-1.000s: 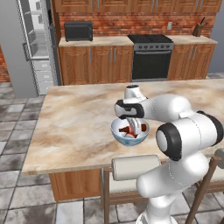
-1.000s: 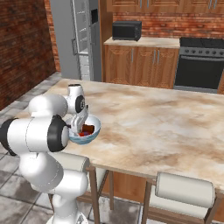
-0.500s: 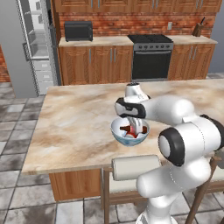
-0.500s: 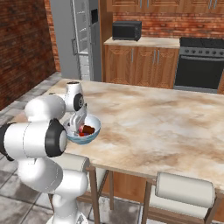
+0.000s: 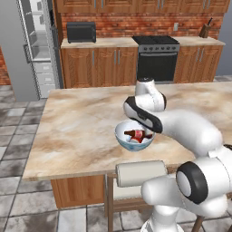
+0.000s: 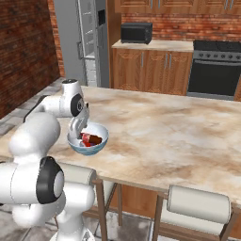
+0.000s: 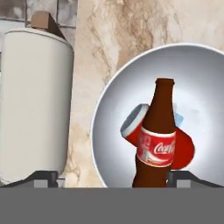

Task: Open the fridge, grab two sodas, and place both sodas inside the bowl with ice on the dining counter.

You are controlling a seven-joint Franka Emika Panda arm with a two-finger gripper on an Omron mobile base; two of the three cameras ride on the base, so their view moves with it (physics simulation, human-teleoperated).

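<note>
Inspection of the desk (image 5: 77, 131): a marbled beige stone top on a wooden base, with the bowl (image 5: 121, 137) standing near its near edge, directly under the robot's wrist. The bowl (image 6: 96, 143) is pale blue outside and white inside.

Contents of the bowl (image 7: 113, 127): a dark-brown cola bottle (image 7: 156, 140) with a red label lies in it, cap end pointing away from the camera on the hand. A red can (image 7: 183, 151) with a silver top lies beneath and beside the bottle, touching it. A pale piece of ice (image 7: 178, 117) shows just beyond the can. In the left base view the bottle (image 5: 137, 134) and can (image 5: 136, 140) appear as a dark and a red patch inside the rim; in the right base view the bottle (image 6: 92, 139) lies across the middle of the bowl.

Claw (image 7: 111, 177): its two fingertips (image 7: 43, 178) stand spread wide, one to each side, and pinch nothing. The base of the bottle lies between them, free of both tips. In the right base view the claw (image 6: 77, 127) hangs just above the bowl's left rim.

A cream padded stool back (image 7: 33, 105) sits against the near edge of the desk, left of the bowl in the hand view.

The fridge (image 5: 31, 45) stands at far left, door open, white shelves visible.
</note>
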